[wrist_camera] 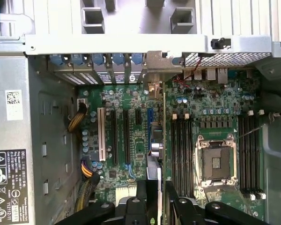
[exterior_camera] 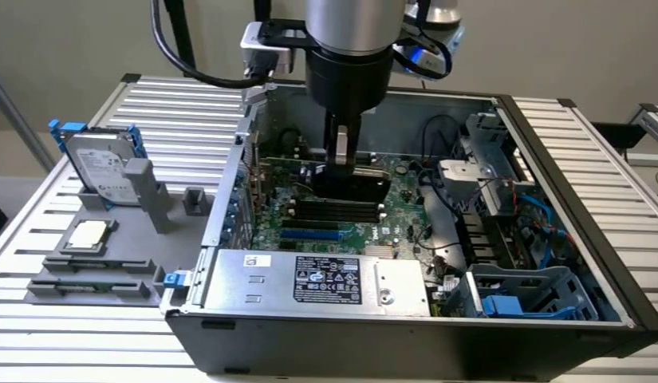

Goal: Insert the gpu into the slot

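Inside the open computer case, my gripper [exterior_camera: 344, 163] is shut on the gpu [exterior_camera: 356, 185], whose black cooler hangs above the green motherboard [exterior_camera: 270, 227]. In the wrist view my gripper [wrist_camera: 158, 197] holds the gpu [wrist_camera: 163, 136] edge-on as a thin line, with its metal end bracket toward the case's rear wall. The slot [wrist_camera: 150, 117] is a bright blue strip just beside that edge, and the card is still clear of it. In the exterior view the slot [exterior_camera: 307, 234] lies nearer the camera than the held card.
Black memory slots [wrist_camera: 181, 150] and the silver CPU socket [wrist_camera: 215, 161] lie beside the card. A white slot [wrist_camera: 101, 133], power cables [wrist_camera: 84, 117] and the silver power supply [exterior_camera: 318, 279] border the board. A hard drive [exterior_camera: 100, 171] stands on the table outside the case.
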`<action>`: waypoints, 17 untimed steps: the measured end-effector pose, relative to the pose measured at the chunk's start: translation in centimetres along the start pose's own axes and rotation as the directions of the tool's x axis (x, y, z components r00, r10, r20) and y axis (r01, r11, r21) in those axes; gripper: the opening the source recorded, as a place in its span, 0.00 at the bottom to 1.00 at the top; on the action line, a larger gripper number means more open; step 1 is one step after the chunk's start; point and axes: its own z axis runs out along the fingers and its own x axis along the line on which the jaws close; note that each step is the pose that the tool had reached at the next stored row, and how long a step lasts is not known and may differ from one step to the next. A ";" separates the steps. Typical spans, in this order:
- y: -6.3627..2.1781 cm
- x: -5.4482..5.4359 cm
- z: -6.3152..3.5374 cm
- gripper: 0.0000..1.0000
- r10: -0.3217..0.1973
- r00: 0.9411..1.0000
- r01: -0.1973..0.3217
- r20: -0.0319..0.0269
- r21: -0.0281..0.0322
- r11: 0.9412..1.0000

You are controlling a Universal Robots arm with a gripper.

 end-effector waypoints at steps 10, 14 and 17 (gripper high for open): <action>0.17 0.5 1.73 0.26 0.000 1.000 0.000 0.016 0.000 1.000; 0.33 0.6 2.44 0.26 0.000 1.000 0.000 0.017 0.000 1.000; 0.52 0.6 2.98 0.26 0.000 1.000 0.000 0.017 0.000 1.000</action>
